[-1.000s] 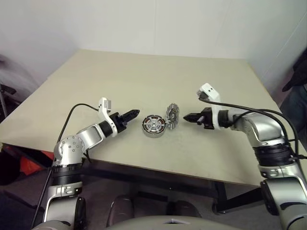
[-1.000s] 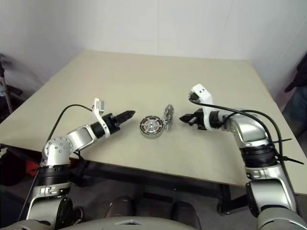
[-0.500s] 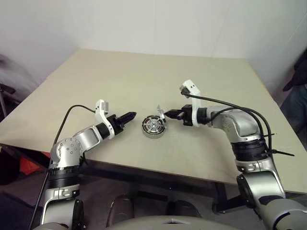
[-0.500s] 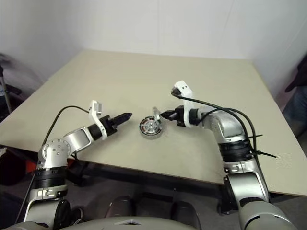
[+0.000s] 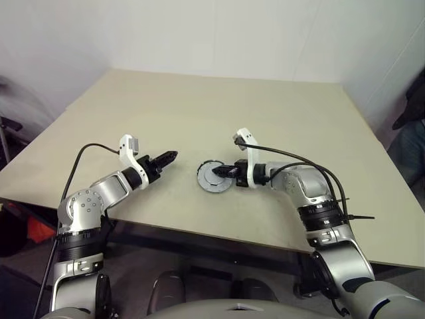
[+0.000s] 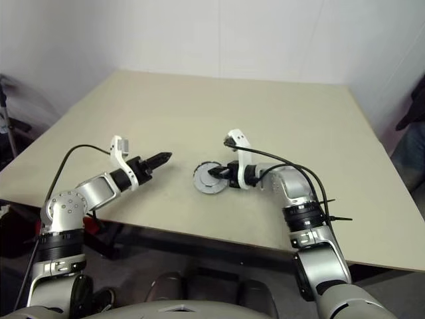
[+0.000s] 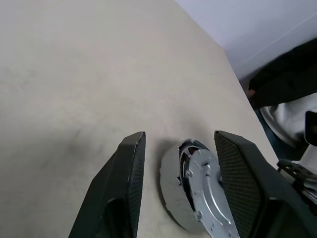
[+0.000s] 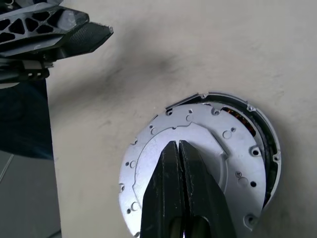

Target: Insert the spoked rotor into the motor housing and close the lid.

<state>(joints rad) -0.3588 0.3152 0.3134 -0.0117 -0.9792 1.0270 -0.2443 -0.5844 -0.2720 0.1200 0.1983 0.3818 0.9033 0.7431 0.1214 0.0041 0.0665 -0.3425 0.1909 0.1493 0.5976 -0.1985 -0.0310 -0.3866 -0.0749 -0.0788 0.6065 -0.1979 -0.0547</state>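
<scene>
Near the centre of the head views, the round silver metal motor housing (image 5: 214,178) with copper-brown windings is lying on the beige surface (image 5: 199,113). A flat silver disc with small holes (image 8: 195,166), which I cannot tell for certain to be the lid, is sitting on the housing slightly off-centre, leaving a crescent of windings showing. The right end effector (image 8: 179,148) is pressing fully closed fingertips against the disc's face, clamping nothing. The left end effector (image 5: 170,156), centre-left, is hovering half open and empty, near the housing but not touching it.
</scene>
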